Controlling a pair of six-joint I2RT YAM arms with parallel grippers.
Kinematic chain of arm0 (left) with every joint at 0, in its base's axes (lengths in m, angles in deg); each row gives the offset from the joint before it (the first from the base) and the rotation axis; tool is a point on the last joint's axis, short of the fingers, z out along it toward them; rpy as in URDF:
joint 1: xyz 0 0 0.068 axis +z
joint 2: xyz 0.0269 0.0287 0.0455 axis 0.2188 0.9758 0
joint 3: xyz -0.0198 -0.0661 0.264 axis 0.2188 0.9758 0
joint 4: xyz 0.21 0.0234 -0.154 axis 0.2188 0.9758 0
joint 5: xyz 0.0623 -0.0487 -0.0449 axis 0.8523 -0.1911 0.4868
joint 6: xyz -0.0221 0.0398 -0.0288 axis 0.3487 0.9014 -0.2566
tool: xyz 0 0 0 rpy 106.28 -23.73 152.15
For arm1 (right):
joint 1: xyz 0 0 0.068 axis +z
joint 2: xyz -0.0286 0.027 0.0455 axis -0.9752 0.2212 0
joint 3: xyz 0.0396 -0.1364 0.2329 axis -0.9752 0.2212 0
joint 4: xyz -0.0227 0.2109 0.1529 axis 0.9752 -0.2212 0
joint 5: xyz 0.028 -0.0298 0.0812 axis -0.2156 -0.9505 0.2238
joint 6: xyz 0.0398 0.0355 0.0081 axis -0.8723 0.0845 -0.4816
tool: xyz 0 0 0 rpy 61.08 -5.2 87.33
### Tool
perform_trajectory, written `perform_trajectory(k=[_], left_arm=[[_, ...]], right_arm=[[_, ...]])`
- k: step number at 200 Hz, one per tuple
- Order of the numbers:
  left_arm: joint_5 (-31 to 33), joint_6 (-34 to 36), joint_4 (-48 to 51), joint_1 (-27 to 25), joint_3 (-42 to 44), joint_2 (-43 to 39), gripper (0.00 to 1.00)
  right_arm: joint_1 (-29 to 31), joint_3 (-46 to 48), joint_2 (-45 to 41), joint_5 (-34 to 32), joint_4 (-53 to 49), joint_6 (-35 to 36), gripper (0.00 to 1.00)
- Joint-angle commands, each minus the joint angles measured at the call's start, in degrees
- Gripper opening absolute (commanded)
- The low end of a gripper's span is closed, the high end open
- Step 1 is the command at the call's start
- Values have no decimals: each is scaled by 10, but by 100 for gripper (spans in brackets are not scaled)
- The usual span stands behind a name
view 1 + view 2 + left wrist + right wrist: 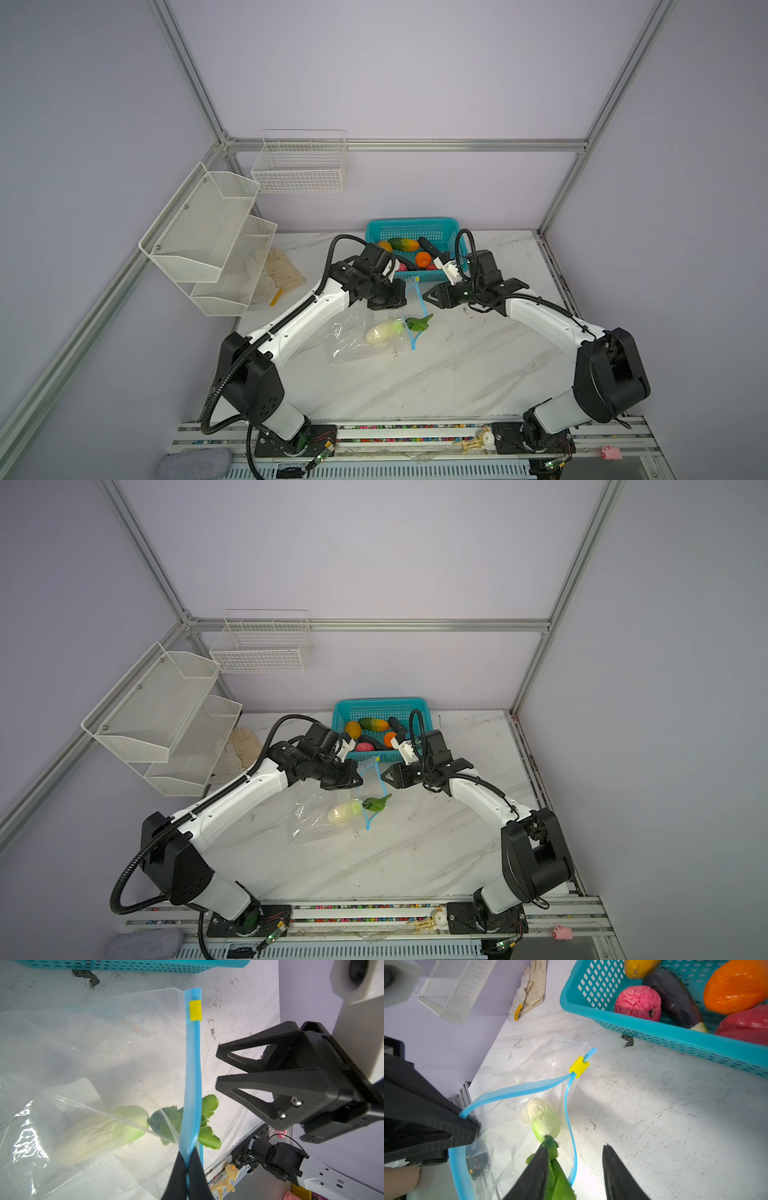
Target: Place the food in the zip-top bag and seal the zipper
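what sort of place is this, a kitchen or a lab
Probably a robot lab cell, not a kitchen: an aluminium frame with plain panels boxes in the table, a left arm and a right arm are mounted on a rail at its front, and the teal basket holds toy food.

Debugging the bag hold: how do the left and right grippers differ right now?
Left gripper is shut, pinching the zipper; right gripper stands open, holding nothing. Left gripper holds one lip of the zip-top bag up; right gripper hangs beside the radish leaves at the mouth. Both are at the bag's open end.
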Motion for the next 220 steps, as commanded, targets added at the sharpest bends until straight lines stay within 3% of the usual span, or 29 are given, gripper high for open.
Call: perform_trajectory(k=[1,36,161,220], left_arm=[[4,-7,-1,-1,-6,-26,0],[8,-8,1,-1,-9,-28,0],[13,-3,27,-1,-36,-30,0],[32,3,62,-1,-67,-42,0]], right_arm=[[9,5,11,15,31,-12,43],[31,9,22,14,42,-15,41],[44,-28,35,2,23,-19,12],[55,-61,42,2,8,-20,7]])
